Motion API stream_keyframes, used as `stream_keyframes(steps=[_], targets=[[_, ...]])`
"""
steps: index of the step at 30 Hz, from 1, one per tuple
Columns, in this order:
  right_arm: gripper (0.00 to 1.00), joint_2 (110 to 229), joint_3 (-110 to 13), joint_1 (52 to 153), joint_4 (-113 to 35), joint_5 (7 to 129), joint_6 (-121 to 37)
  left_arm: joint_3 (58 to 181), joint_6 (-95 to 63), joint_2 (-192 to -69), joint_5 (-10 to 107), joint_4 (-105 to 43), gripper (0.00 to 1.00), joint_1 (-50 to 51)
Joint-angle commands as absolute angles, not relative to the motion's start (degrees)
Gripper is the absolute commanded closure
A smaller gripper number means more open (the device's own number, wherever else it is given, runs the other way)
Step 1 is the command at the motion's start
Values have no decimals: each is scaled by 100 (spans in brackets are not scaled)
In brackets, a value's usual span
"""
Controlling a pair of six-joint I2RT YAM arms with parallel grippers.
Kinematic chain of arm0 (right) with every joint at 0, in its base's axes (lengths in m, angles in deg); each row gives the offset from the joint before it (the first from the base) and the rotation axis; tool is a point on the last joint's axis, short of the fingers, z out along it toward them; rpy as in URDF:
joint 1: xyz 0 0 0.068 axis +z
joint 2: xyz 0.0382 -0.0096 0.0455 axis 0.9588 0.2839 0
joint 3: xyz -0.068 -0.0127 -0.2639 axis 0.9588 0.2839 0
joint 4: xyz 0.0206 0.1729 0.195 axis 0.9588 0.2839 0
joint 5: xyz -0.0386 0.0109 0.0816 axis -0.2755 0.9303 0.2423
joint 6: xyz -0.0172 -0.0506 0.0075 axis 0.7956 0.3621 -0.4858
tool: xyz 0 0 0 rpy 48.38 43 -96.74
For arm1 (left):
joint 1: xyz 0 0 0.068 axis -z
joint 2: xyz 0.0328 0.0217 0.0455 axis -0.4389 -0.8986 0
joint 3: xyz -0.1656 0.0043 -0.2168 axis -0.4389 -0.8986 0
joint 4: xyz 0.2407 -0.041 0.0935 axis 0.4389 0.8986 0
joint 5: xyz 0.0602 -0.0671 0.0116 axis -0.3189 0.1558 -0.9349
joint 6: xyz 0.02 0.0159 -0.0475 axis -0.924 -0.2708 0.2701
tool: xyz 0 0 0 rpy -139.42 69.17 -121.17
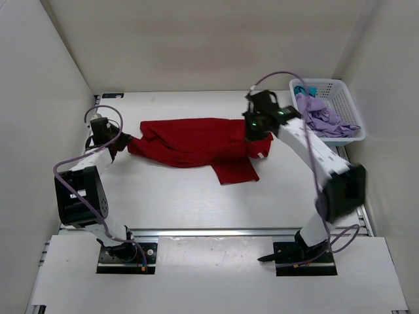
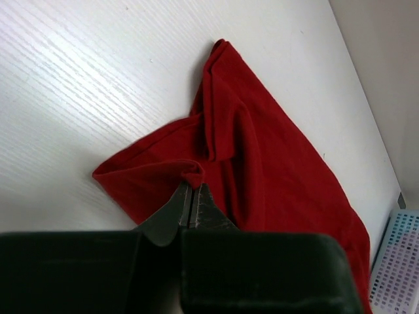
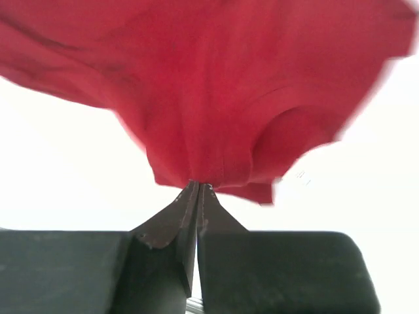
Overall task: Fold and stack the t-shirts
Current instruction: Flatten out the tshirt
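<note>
A dark red t-shirt (image 1: pixel 196 144) is stretched across the middle of the table, one sleeve hanging toward the front. My left gripper (image 1: pixel 126 140) is shut on its left edge; the left wrist view shows the fabric (image 2: pixel 262 170) pinched at the closed tips (image 2: pixel 193 186). On the shirt's right edge my right gripper (image 1: pixel 255 134) is shut too, with cloth (image 3: pixel 216 85) bunched at its tips (image 3: pixel 198 185) and lifted off the table. A lavender t-shirt (image 1: pixel 327 118) lies crumpled in the white basket (image 1: pixel 342 93), and a bit of teal-blue t-shirt (image 1: pixel 302 89) shows behind it.
The basket stands at the back right against the wall; its corner (image 2: pixel 396 261) shows in the left wrist view. White walls close in the table on the left, back and right. Purple cables loop above both arms.
</note>
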State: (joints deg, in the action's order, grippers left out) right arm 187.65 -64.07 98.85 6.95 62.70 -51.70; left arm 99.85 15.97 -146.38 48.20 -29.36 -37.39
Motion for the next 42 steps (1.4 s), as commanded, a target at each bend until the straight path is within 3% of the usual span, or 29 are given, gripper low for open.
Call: stream_keyframes(steps=[1, 6, 11, 15, 19, 24, 29, 33, 34, 37, 40, 42], targets=[[99, 16986, -5454, 9267, 72, 6145, -5242, 10039, 1559, -14151, 4749, -3036, 100, -3667], [100, 15597, -5116, 9020, 730, 6233, -5294, 10065, 1594, -13923, 4766, -2974, 100, -3421], [100, 15788, -6177, 10064, 1328, 5443, -5330, 9933, 1577, -13721, 4818, -2992, 100, -3403], [100, 16306, -6479, 9541, 760, 6334, -5128, 9889, 1489, -13843, 4713, -2966, 100, -3482], [100, 17594, -6338, 8855, -23, 7050, -5101, 10047, 1437, -14124, 4617, -2975, 100, -3473], [100, 19626, -7408, 8818, -191, 7453, -5039, 10328, 1269, -14642, 4555, -2878, 100, -3604], [100, 20771, -8894, 8722, -7, 7577, -5039, 10408, 1217, -14854, 4459, -2878, 100, -3658], [100, 22217, -11768, 8712, 1113, 7999, -4987, 10496, 1164, -14811, 4397, -2675, 100, -3745], [100, 22318, -11744, 8669, 1049, 8130, -5152, 10461, 1173, -14732, 4362, -2658, 100, -3789], [95, 22091, -10910, 8686, 539, 8553, -5277, 10381, 1111, -14556, 4326, -2605, 100, -3912], [92, 22205, -11555, 9011, 1203, 8126, -4787, 10241, 1138, -14415, 4308, -2614, 100, -3965], [72, 21899, -11255, 9134, 1400, 7695, -4600, 10214, 1120, -14432, 4300, -2588, 100, -3922]])
